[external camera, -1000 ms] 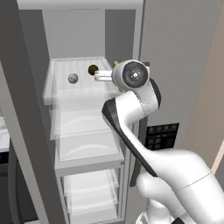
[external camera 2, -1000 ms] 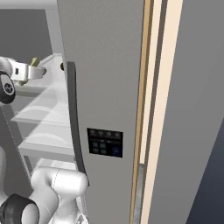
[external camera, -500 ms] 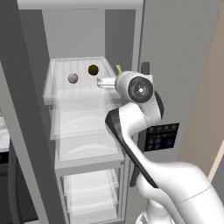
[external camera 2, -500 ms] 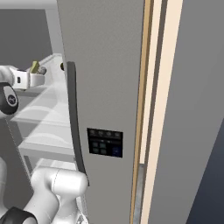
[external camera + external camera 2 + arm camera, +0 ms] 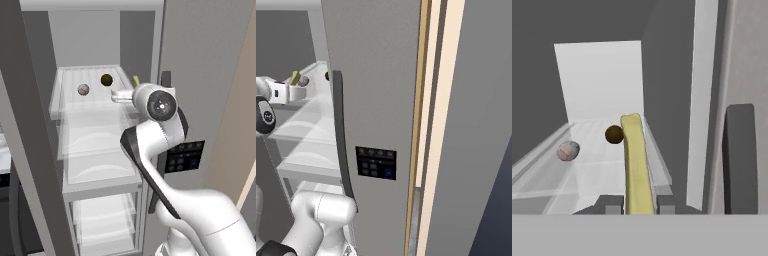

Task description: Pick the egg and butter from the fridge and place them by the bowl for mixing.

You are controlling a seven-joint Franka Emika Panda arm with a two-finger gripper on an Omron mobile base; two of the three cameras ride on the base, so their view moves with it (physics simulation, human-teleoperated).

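My gripper [image 5: 638,204] is shut on the butter [image 5: 635,159], a yellowish stick that juts forward from between the fingers. The hand hovers at the right front of the fridge's [image 5: 210,60] top glass shelf [image 5: 75,102], where the butter's tip [image 5: 135,80] pokes out past the gripper [image 5: 133,88]. The egg [image 5: 83,89], a pale ball, lies on that shelf to the left of the hand. In the hand view the egg [image 5: 568,150] sits low on the left. From the right base view, gripper [image 5: 296,85] and butter [image 5: 295,77] are at the far left. The bowl is out of view.
A dark brown ball [image 5: 106,79] rests on the same shelf behind the egg, and also appears as the brown ball [image 5: 614,134] just left of the butter. The closed fridge door with its dark handle [image 5: 340,130] and control panel [image 5: 375,163] stands right of the hand. Lower shelves [image 5: 97,170] sit below.
The hand has drawn back out of the shelf, to the right and a little lower, with the butter still gripped. The egg and the brown ball have stayed put.
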